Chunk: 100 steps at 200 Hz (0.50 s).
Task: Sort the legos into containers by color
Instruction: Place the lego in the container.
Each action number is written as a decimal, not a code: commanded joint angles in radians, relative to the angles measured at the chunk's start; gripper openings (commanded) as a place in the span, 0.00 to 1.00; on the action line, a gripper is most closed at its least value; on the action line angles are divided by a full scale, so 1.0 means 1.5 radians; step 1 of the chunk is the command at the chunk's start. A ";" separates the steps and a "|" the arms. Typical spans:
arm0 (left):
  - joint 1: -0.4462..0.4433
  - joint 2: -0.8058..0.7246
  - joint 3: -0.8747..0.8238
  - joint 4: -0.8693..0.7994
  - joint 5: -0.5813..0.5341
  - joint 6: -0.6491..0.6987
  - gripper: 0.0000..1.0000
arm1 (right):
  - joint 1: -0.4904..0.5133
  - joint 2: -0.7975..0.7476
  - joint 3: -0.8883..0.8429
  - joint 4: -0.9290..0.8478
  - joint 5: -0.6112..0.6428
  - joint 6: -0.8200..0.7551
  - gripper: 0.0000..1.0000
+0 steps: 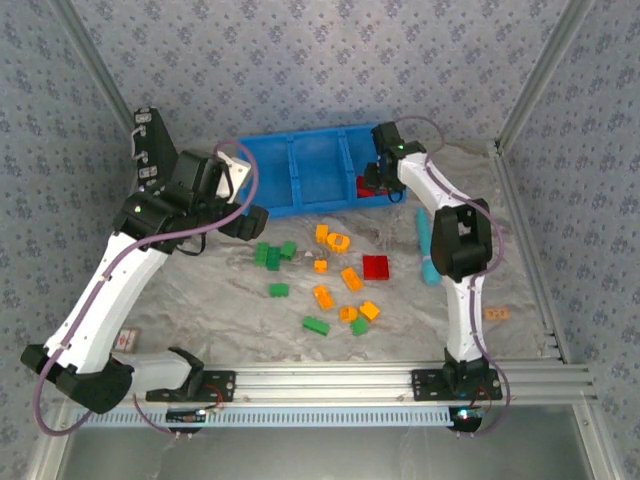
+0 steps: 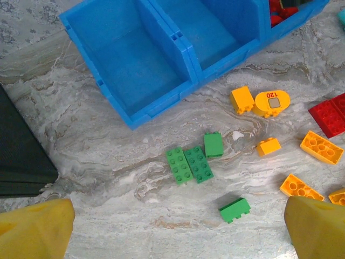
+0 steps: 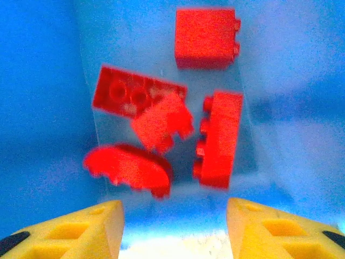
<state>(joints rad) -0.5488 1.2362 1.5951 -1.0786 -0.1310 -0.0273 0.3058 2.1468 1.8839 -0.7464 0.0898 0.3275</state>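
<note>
top external: the right end effector (image 1: 378,182) hangs over the right compartment (image 1: 368,158) of the bin (image 1: 300,205). right wrist shows its jaws apart and empty above 5 red bricks (image 3: 161,127) in that compartment. the other 2 compartments (image 2: 137,67) look bare. on the desk (image 1: 240,310) lie 2 red bricks (image 1: 377,267), the orange bricks (image 1: 351,278) and the green bricks (image 2: 188,164). the left end effector (image 2: 178,229) hovers wide open above the greens, holding nothing. reds look nearly done; orange and green are unstarted.
</note>
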 commanded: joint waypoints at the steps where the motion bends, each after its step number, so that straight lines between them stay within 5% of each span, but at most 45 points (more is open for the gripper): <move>1: 0.005 -0.027 0.008 0.011 0.006 -0.001 1.00 | 0.020 -0.122 -0.092 -0.005 0.012 0.002 0.55; 32: 0.005 -0.037 -0.006 0.023 0.024 0.003 1.00 | 0.051 -0.261 -0.286 0.015 0.023 0.046 0.68; 100: 0.005 -0.049 -0.015 0.032 0.048 0.010 1.00 | 0.104 -0.419 -0.545 0.057 0.009 0.130 0.73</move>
<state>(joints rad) -0.5449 1.1854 1.5776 -1.0477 -0.0814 -0.0261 0.4442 1.5536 1.1217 -0.6956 0.1005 0.4641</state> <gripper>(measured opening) 0.999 0.708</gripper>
